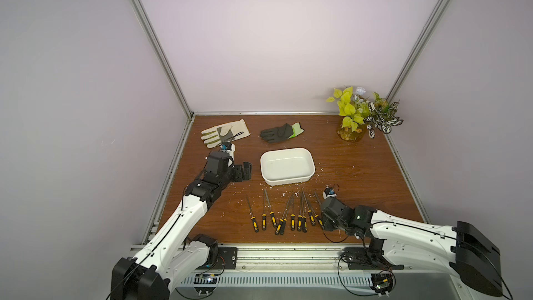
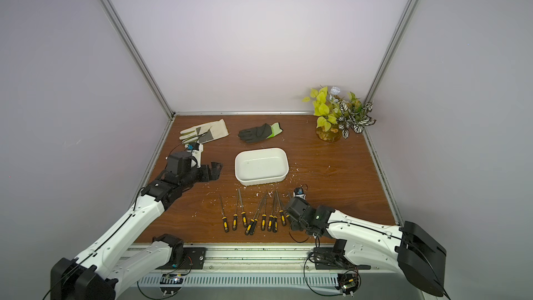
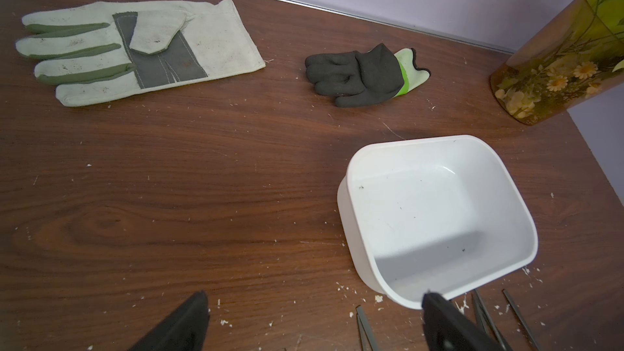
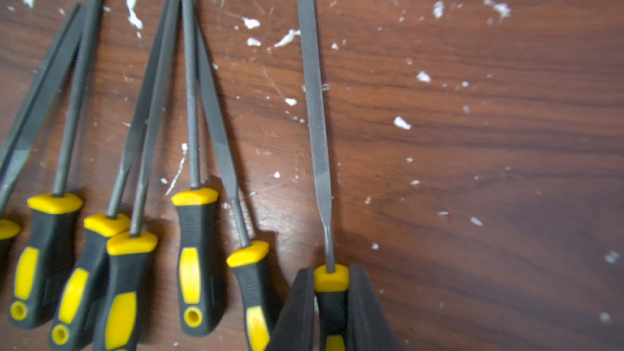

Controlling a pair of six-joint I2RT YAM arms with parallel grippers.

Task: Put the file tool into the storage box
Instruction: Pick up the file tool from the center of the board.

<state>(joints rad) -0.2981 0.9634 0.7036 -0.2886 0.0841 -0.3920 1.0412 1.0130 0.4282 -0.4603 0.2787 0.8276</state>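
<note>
Several file tools (image 1: 288, 217) with black and yellow handles lie in a row near the table's front edge. In the right wrist view my right gripper (image 4: 331, 273) is shut on the yellow-capped handle of the rightmost file tool (image 4: 315, 113), whose flat blade lies on the wood. In both top views the right wrist covers that handle. The white storage box (image 1: 285, 165) (image 2: 261, 165) stands empty behind the row. My left gripper (image 1: 247, 171) (image 3: 315, 295) is open with nothing in it, left of the box (image 3: 432, 217).
A white work glove (image 1: 225, 133) and a black glove with a green cuff (image 1: 281, 132) lie at the back. A vase of plants (image 1: 350, 134) stands in the back right corner. White shavings are scattered round the files.
</note>
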